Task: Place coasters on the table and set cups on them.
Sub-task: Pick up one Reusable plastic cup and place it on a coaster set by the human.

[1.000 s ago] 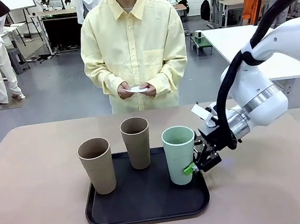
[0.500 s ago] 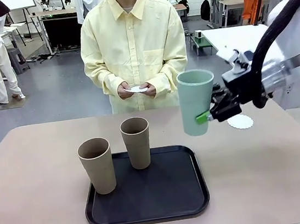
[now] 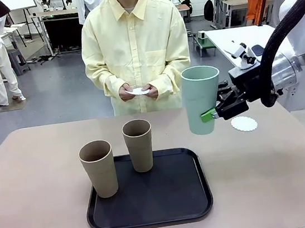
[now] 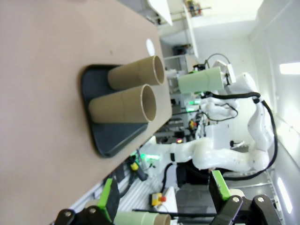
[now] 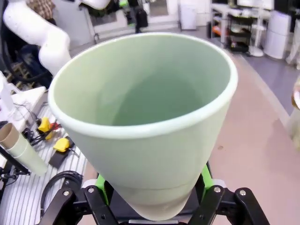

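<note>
Mint green cup (image 3: 199,99) hangs upright in the air over the table (image 3: 37,179) in the front view. The right gripper (image 3: 211,114) clamps it low on its side, up and to the right of the black tray (image 3: 153,206). A white coaster (image 3: 244,124) lies flat on the table, just right of the cup and beneath the arm. The left tan cup (image 3: 98,169) and the far tan cup (image 3: 138,145) stand on the tray, and the person's hands (image 3: 138,91) hold a white disc. In the left wrist view, the left gripper (image 4: 164,199) is spread wide with nothing between its pads, well apart from the tray and the tan cups. In the right wrist view, the right gripper's green pads (image 5: 101,180) press both sides of the mint green cup's lower wall.
</note>
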You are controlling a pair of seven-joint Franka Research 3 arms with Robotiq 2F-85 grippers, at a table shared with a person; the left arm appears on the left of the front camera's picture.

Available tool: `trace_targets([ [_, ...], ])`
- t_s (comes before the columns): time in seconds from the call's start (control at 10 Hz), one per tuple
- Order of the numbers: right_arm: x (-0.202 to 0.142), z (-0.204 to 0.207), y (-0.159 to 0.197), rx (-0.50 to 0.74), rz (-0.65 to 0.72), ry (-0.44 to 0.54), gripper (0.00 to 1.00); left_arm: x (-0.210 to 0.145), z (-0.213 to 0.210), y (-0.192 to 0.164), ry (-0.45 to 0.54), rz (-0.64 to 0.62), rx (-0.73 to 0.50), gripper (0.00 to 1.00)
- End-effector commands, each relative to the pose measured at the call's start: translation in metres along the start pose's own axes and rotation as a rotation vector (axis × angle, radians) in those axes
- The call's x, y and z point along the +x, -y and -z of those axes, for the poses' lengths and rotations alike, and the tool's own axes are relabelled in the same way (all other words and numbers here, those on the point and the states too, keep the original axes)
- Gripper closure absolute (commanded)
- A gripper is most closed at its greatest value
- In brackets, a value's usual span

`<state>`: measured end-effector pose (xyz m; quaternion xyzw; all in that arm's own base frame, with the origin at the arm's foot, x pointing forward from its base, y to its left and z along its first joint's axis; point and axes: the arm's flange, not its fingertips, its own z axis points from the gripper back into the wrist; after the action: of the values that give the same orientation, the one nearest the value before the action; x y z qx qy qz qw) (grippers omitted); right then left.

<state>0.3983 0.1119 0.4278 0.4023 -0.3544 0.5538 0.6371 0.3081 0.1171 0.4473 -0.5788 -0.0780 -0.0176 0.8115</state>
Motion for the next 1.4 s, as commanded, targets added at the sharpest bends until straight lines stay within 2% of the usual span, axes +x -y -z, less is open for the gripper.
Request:
trace_targets([
  [0.0, -0.022, -0.049, 0.044, -0.167, 0.081, 0.053, 0.18, 0.000, -0.001, 0.001, 0.008, 0.004, -0.013, 0.00],
  [0.2, -0.046, -0.125, 0.095, -0.377, 0.180, 0.125, 0.18, 0.000, -0.001, 0.001, 0.008, 0.004, -0.013, 0.00],
  [0.5, -0.074, -0.191, 0.132, -0.520, 0.238, 0.176, 0.18, 0.000, -0.001, 0.001, 0.008, 0.004, -0.013, 0.00],
  [0.7, -0.084, -0.198, 0.144, -0.537, 0.241, 0.187, 0.18, 0.000, -0.001, 0.001, 0.008, 0.004, -0.013, 0.00],
  [0.9, -0.081, -0.188, 0.141, -0.485, 0.226, 0.172, 0.18, 0.000, -0.001, 0.001, 0.008, 0.004, -0.013, 0.00],
  [1.0, -0.087, -0.204, 0.141, -0.520, 0.249, 0.170, 0.18, 0.000, -0.001, 0.001, 0.008, 0.004, -0.013, 0.00],
  [1.3, -0.087, -0.204, 0.141, -0.520, 0.249, 0.170, 0.18, 0.000, -0.001, 0.001, 0.008, 0.004, -0.013, 0.00],
])
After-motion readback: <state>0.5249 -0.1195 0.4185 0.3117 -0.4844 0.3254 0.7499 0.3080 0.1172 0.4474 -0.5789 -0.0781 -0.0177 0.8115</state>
